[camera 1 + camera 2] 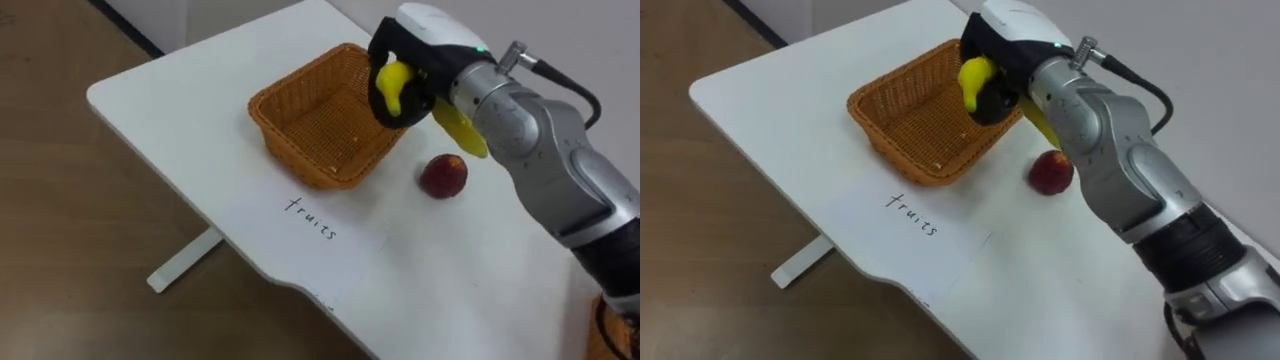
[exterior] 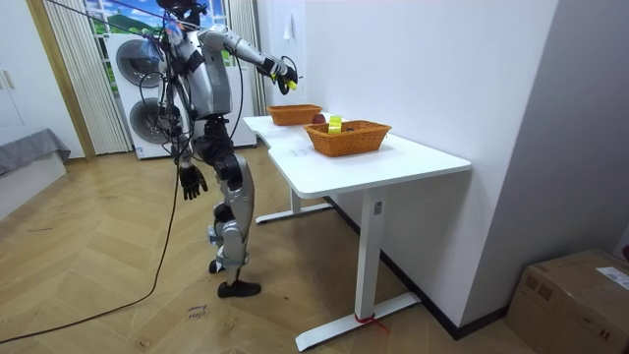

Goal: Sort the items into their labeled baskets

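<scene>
Count: one banana (image 1: 396, 82), right hand (image 1: 385, 52) clenched round it above the far rim of basket (image 1: 300, 172). One red fruit (image 1: 443, 176) lies on the white desk (image 1: 190, 110), just beside that basket. A second basket (image 2: 366, 141) sits near the desk's other end. Left hand (image 2: 193, 182) hangs at the side; its fingers are open. Wood floor (image 2: 118, 256).

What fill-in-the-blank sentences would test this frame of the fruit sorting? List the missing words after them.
1. The right hand is shut on a yellow ___.
2. It holds that fruit over the far rim of the wicker ___.
3. The red fruit lies on the white ___, to the robot's right of that container and not in it.

Missing words: banana; basket; table.
</scene>
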`<state>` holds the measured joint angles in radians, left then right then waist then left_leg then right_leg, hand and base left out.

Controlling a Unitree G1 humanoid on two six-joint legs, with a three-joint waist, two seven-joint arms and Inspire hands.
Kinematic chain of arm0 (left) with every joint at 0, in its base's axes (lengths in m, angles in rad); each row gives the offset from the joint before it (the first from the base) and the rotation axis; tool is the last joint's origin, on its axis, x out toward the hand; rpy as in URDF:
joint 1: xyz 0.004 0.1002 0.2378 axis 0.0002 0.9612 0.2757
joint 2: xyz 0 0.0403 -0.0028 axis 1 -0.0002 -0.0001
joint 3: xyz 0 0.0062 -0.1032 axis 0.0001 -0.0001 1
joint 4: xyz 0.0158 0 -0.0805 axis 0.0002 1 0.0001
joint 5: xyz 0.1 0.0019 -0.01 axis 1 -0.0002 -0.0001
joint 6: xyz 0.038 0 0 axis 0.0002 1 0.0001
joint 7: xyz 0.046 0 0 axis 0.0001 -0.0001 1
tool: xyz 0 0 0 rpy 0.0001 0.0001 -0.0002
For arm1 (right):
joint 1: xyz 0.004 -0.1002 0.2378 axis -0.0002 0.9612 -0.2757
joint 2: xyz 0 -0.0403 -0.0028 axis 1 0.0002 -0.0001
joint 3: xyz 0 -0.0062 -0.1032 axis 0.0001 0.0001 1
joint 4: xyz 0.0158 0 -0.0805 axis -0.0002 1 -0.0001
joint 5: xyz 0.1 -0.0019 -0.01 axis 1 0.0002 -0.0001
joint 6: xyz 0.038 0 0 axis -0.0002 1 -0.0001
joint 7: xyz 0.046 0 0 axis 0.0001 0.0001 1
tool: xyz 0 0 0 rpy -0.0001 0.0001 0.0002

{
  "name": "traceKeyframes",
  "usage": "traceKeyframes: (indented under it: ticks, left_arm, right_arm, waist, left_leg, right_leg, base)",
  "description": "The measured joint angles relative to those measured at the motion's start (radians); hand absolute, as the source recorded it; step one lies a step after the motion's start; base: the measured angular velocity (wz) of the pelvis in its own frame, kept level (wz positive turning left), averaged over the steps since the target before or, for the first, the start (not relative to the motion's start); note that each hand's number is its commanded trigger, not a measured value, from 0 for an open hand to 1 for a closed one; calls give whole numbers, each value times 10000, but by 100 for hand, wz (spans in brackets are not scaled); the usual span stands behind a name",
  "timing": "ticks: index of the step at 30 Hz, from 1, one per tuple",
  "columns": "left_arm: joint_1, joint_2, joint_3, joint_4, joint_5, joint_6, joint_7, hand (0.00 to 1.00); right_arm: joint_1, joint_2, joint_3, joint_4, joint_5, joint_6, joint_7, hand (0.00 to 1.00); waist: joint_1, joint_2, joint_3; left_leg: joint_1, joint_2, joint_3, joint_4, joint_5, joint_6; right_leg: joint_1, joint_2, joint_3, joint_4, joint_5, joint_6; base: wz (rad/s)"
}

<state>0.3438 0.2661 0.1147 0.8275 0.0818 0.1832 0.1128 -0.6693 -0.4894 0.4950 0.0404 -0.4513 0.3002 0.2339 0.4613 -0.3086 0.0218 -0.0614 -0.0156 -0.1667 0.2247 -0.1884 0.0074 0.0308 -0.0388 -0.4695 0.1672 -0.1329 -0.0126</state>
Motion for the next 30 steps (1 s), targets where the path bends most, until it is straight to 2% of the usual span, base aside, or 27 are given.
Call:
traceKeyframes:
  ticks: [2,3,5,6,9,14,20,30]
  left_arm:
    - [40,1,3,-143,1,1,-56,0]
    - [40,-2,-2,-206,1,-6,-89,0]
    - [43,-8,-1,-223,0,-18,-90,0]
    - [58,-3,3,-223,0,-19,-89,0]
    - [76,0,-5,-223,-5,-18,-91,0]
    - [76,4,-5,-214,-3,-18,-95,0]
    - [86,-1,-16,-212,-6,-18,-137,0]
    - [87,-13,-11,-215,-5,-19,-179,0]
  right_arm:
    - [0,144,0,77,2,-15,-1,100]
    - [0,172,1,129,4,-54,-2,72]
    - [0,180,1,169,5,-78,-3,8]
    - [0,180,0,203,5,-105,-9,0]
    - [-1,180,1,257,14,-174,-18,0]
    - [0,182,2,274,15,-221,-63,0]
    - [0,183,85,801,29,-439,-132,0]
    - [2,182,357,1155,35,-503,-288,0]
  waist:
    - [91,2,1]
    - [122,0,2]
    - [151,1,3]
    - [149,2,4]
    - [176,11,11]
    - [233,62,55]
    - [438,16,85]
    - [420,9,84]
  left_leg:
    - [55,-1,-49,-4,0,-1]
    - [55,-8,-105,-4,2,-3]
    - [55,-25,-164,-4,2,-3]
    - [56,-44,-228,-3,1,-2]
    - [54,-102,-302,-3,5,7]
    - [39,-169,-331,-6,32,53]
    - [31,-171,-333,-9,31,59]
    - [34,-169,-316,-8,39,65]
  right_leg:
    - [83,7,-18,-11,-10,17]
    - [103,6,-33,-9,-12,19]
    - [133,2,-37,-12,-19,30]
    - [154,-7,-43,-13,-27,44]
    - [184,-67,-105,-7,-74,118]
    - [190,-136,-270,-1,-79,125]
    - [190,-137,-276,3,-80,127]
    - [201,-134,-271,3,-80,127]
  base:
    - [8]
    - [13]
    - [13]
    - [16]
    - [9]
    - [2]
    - [0]
    - [0]
